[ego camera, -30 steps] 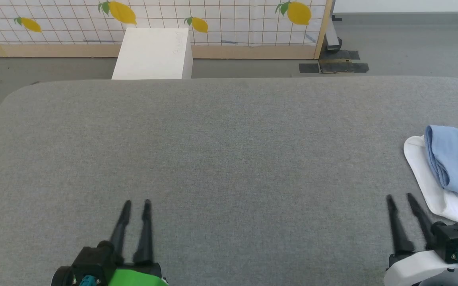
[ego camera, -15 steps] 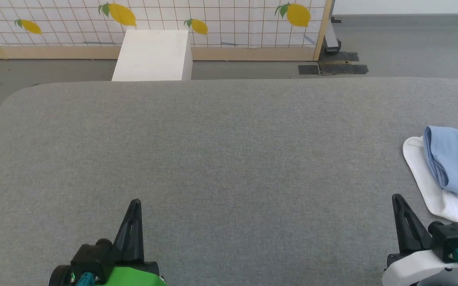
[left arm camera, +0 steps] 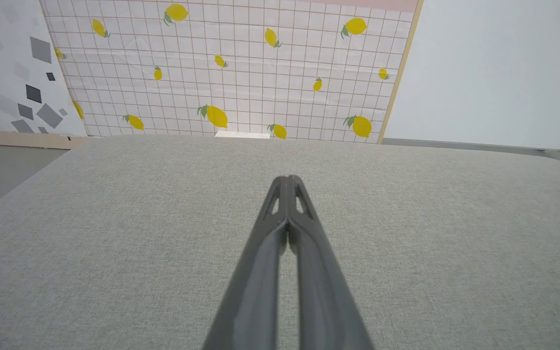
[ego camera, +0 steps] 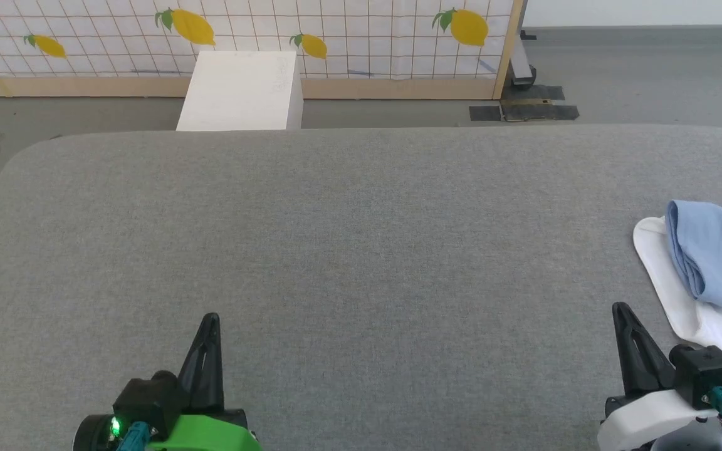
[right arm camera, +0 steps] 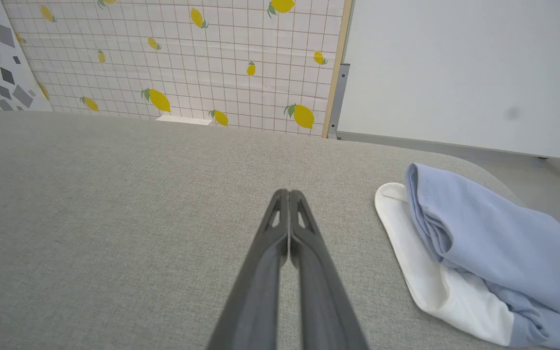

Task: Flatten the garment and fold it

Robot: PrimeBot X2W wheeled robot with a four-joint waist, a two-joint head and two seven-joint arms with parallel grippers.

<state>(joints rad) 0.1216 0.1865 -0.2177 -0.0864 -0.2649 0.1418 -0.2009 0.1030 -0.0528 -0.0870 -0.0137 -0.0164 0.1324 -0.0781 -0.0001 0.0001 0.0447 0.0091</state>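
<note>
Left end effector point(ego camera: 210, 319) and right end effector point(ego camera: 619, 309) are both clenched empty (tips together), shirt point(ego camera: 712, 257) bunched on the counter point(ego camera: 361, 219), right edge.

Bright, even, diffuse light; faint soft shadows; no glare; wrist views bowed at edges.

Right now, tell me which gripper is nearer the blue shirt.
Right. The right gripper sits shut close beside the shirt, just left of its white edge, not touching. The left gripper, also shut, is far off across the grey table.
</note>
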